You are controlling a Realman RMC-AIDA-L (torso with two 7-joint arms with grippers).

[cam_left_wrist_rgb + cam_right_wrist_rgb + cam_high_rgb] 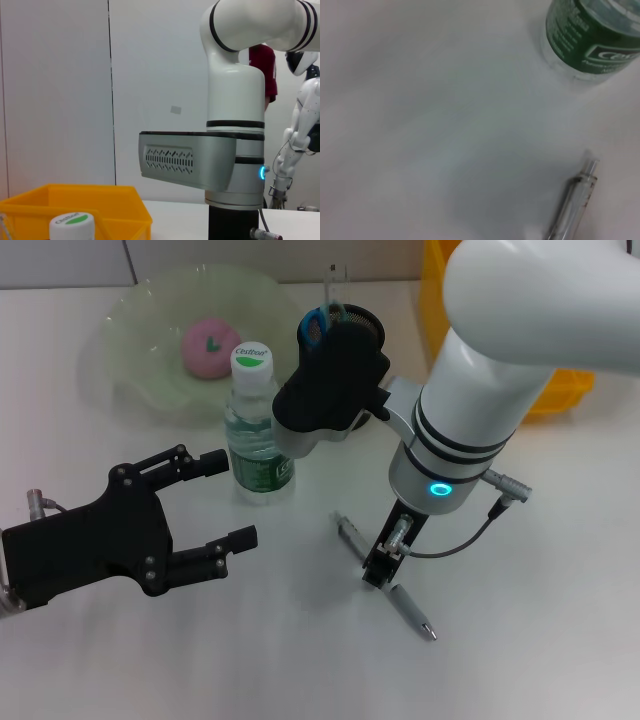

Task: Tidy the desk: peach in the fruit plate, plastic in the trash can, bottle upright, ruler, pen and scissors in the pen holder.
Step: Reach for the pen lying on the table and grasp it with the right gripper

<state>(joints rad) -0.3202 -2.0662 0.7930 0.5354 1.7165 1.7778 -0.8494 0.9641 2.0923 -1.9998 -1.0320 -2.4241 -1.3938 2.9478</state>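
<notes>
A silver pen (pixel 410 610) lies on the white desk; it also shows in the right wrist view (pixel 572 210). My right gripper (pixel 383 562) is low over the pen's middle. A clear bottle (pixel 255 430) with a green label stands upright; its base shows in the right wrist view (pixel 595 40). My left gripper (pixel 228 500) is open and empty, just left of the bottle. A pink peach (pixel 208 347) lies in the green glass plate (pixel 130 330). Blue-handled scissors (pixel 315 325) and a thin clear strip stand in the black mesh pen holder (pixel 362 328). The bottle is plastic.
A yellow bin (pixel 560 390) stands at the back right, partly hidden by my right arm; it also shows in the left wrist view (pixel 75 205) behind the bottle cap (pixel 72 222). The right arm's white column (pixel 235 115) stands right of the middle.
</notes>
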